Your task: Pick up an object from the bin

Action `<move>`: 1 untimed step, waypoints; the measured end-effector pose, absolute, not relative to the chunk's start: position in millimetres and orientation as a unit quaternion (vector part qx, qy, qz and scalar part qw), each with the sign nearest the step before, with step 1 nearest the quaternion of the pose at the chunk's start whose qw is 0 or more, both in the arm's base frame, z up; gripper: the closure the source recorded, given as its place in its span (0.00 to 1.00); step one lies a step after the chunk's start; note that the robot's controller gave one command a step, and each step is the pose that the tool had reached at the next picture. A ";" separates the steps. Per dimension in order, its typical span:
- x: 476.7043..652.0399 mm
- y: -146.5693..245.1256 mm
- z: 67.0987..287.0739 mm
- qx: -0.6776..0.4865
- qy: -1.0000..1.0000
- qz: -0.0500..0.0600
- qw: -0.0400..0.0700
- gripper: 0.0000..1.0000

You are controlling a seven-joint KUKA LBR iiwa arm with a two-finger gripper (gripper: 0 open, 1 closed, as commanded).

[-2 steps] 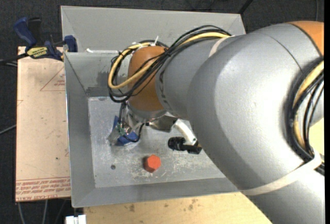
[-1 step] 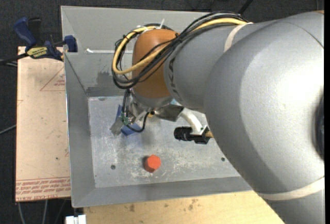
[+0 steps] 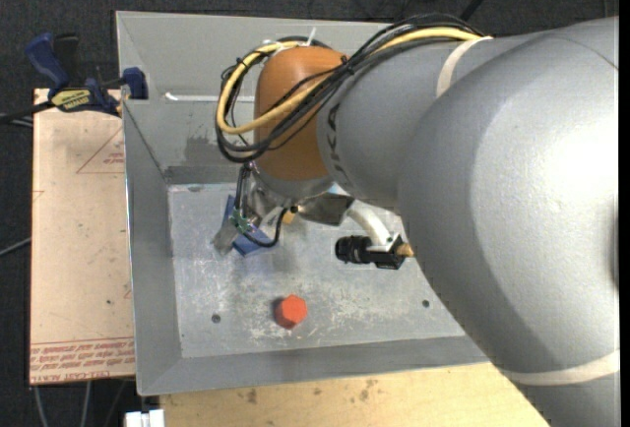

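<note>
My gripper (image 3: 236, 230) hangs low over the bin floor at centre left, under the arm's orange cover. A small blue thing (image 3: 255, 239) lies right against its lower tip, partly hidden by it; I cannot tell whether it is gripped. To the right, a black cylindrical piece (image 3: 366, 251) with a tan tip is held above the floor by a white part (image 3: 372, 217) that reaches out from under the arm. A small red-orange block (image 3: 288, 311) sits alone near the front wall, below the gripper.
The big grey arm covers much of the bin's right side. The sloped left wall stands close to the gripper. Bare floor lies at the front left and between the red block and the black piece.
</note>
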State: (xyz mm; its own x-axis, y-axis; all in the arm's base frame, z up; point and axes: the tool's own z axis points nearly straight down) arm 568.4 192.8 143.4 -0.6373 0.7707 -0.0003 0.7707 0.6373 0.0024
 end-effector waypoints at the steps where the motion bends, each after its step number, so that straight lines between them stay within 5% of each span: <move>1: 569.6 193.6 200.2 0.424 0.906 0.002 0.002 1.00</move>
